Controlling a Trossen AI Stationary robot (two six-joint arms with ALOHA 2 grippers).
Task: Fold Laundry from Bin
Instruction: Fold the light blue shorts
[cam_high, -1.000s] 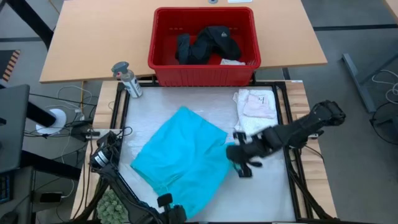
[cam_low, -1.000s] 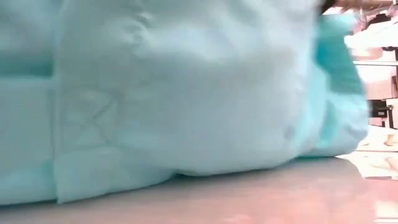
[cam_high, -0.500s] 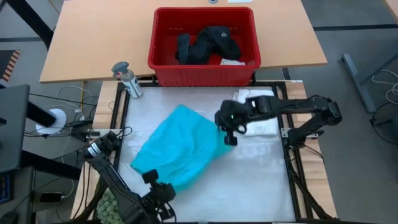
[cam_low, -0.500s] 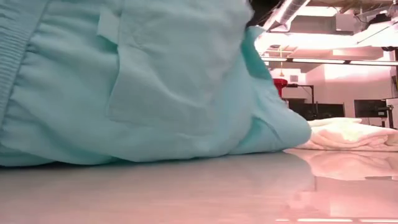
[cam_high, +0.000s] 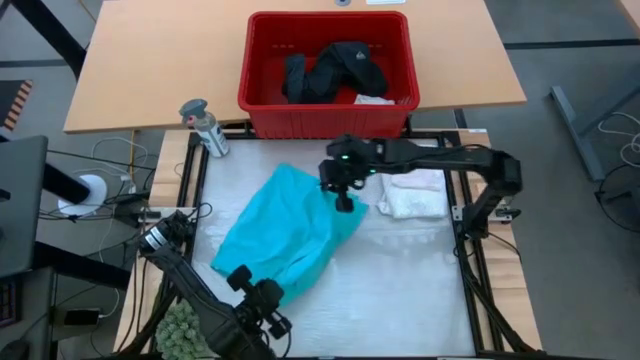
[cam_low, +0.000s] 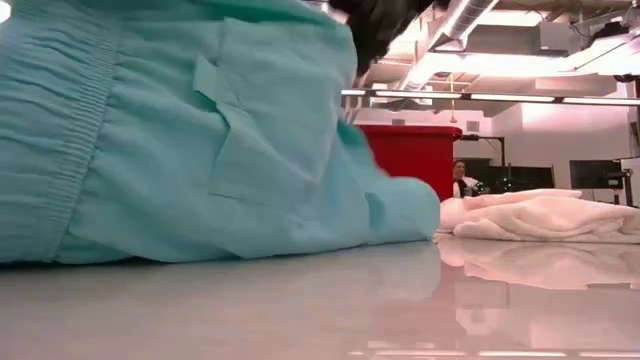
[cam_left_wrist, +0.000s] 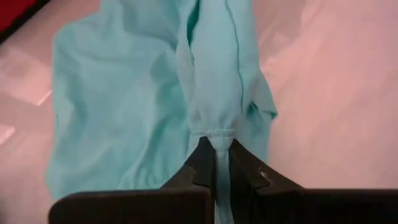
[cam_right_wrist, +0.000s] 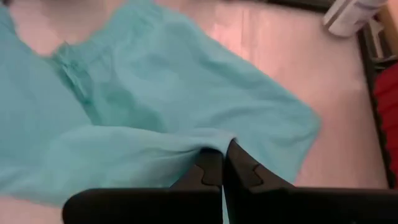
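Note:
The turquoise pair of trousers lies crumpled on the white table mat, its left part resting on the mat; it fills the left of the low view. My left gripper is at its near end, shut on the cloth. My right gripper is at its far right side, also shut on it. The red bin stands beyond the mat's far edge with black clothing inside. A folded pale white-pink pile lies on the mat at the right. My left gripper pinches a bunched, gathered fold of the trousers' near end between its two fingers, coming at it slanting down from the near side. The cloth runs away from the fingers in a narrow ridge, then spreads out on the mat. My right gripper pinches a folded edge of the trousers between its two fingers, slanting down from the right. That edge is lifted, and the cloth below it drapes slack onto the rest of the trousers.
A grey spray bottle stands at the mat's far left corner. Black frame rails run along the mat's sides. The mat's near right part is bare. In the low view a person shows far behind the table.
My right gripper has swept from the mat's right middle toward its far left, carrying the trousers' right side over onto the rest. The trousers are now narrower and bunched. My left gripper has risen a little toward the far edge and turned, still shut on the near end.

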